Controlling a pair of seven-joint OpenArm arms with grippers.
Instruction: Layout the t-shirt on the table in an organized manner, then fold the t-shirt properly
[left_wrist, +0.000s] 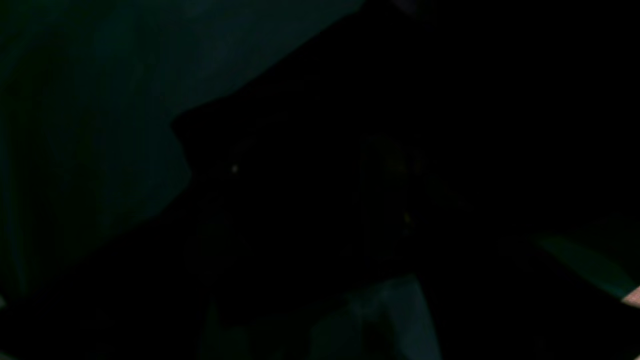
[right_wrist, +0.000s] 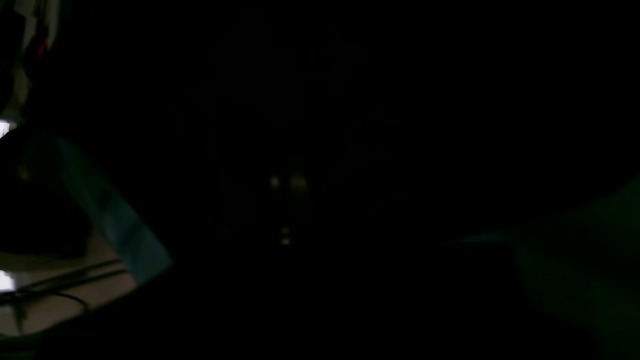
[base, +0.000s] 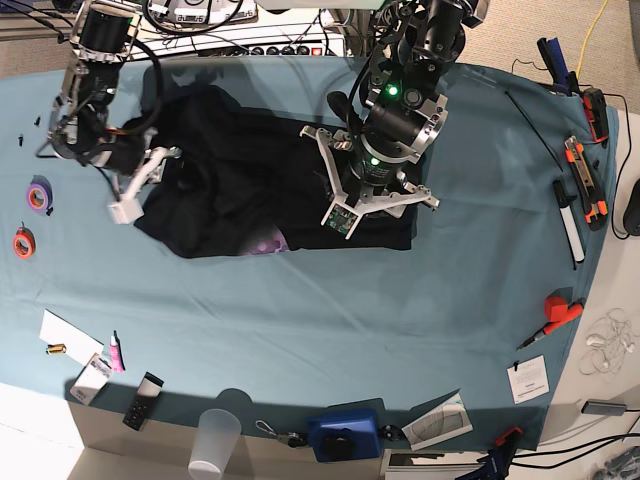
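The black t-shirt (base: 240, 190) lies crumpled on the teal desk (base: 300, 310), long axis left-right across the upper frame. Left pincer (base: 375, 205) spread above it; right pincer (base: 135, 190) nearly closed.

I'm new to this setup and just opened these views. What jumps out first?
A crumpled black t-shirt lies bunched at the far middle of the teal table. Both arms are held above it, the right end effector at its left edge and the left end effector near its right end. Both wrist views are nearly black.

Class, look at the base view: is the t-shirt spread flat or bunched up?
Bunched up: the t-shirt lies rumpled on the table, with no sleeves or hem laid out.
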